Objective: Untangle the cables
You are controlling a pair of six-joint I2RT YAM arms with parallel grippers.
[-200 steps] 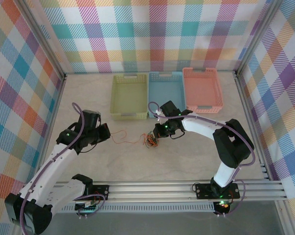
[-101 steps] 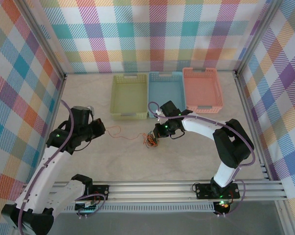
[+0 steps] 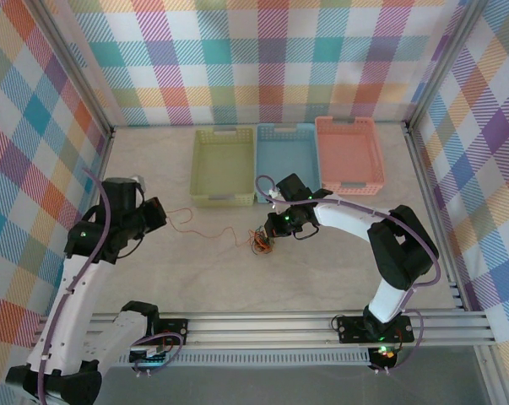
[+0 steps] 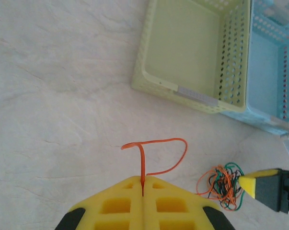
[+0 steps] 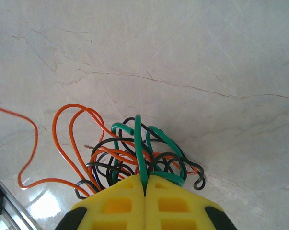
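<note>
A small tangle of cables (image 3: pixel 260 245) in orange, green and black lies mid-table. My right gripper (image 3: pixel 272 234) is shut on a green wire (image 5: pixel 138 143) of that tangle (image 5: pixel 134 160), pinned just beyond its yellow fingertips (image 5: pixel 134 189). One orange cable (image 3: pixel 205 229) stretches left from the bunch to my left gripper (image 3: pixel 159 212), which is shut on its end. In the left wrist view this orange cable (image 4: pixel 156 142) loops out of the closed yellow pads (image 4: pixel 130 191), with the tangle (image 4: pixel 223 184) at the lower right.
Three baskets stand in a row behind the tangle: yellow-green (image 3: pixel 223 166), blue (image 3: pixel 288 160) and salmon (image 3: pixel 349 156). The yellow-green basket (image 4: pixel 192 52) lies close ahead of my left gripper. Checked walls enclose the table; a metal rail runs along the near edge.
My left arm has swung left and back, drawing the orange cable out of the tangle into a longer strand. The right gripper and the tangle have stayed put.
</note>
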